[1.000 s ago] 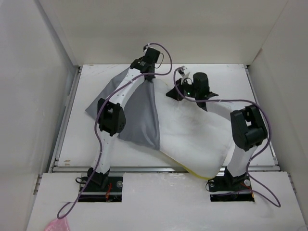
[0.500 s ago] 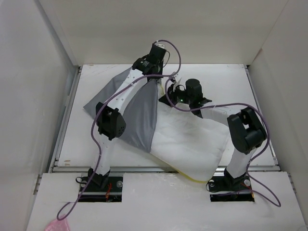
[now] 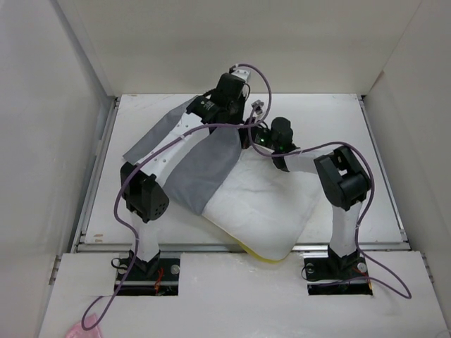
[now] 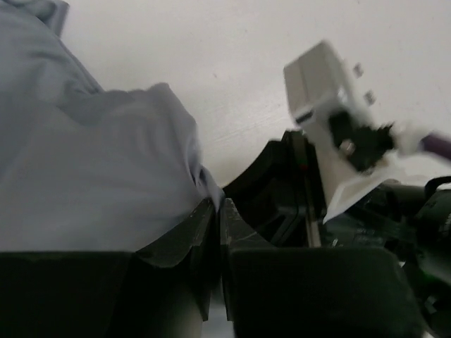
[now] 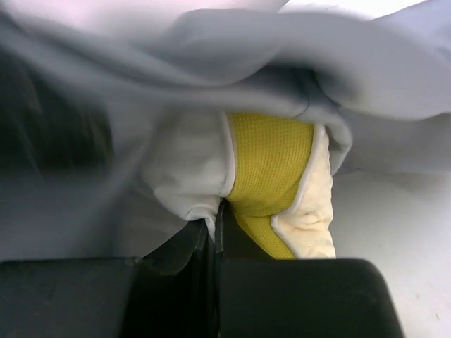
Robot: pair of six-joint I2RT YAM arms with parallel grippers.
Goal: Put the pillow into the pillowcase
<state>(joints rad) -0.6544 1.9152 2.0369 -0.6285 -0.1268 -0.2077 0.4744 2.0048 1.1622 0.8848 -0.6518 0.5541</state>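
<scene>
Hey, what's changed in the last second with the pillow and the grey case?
The right gripper dragged the pillow leftward across the table, towards the pillowcase; the pillow's near yellow corner slid left too. The left gripper carried the pillowcase's edge up and to the right. Unchanged: both grippers stay shut, left on the pillowcase, right on the pillow.

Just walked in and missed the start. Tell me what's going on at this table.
Two robot arms are working a white pillow into a grey pillowcase on the table. The left hand is shut on the edge of the pillowcase. The right hand is shut on a yellow-banded corner of the pillow, with the grey cloth draped over that corner. Both hands sit close together toward the far side. Most of the pillow lies outside the case.
</scene>
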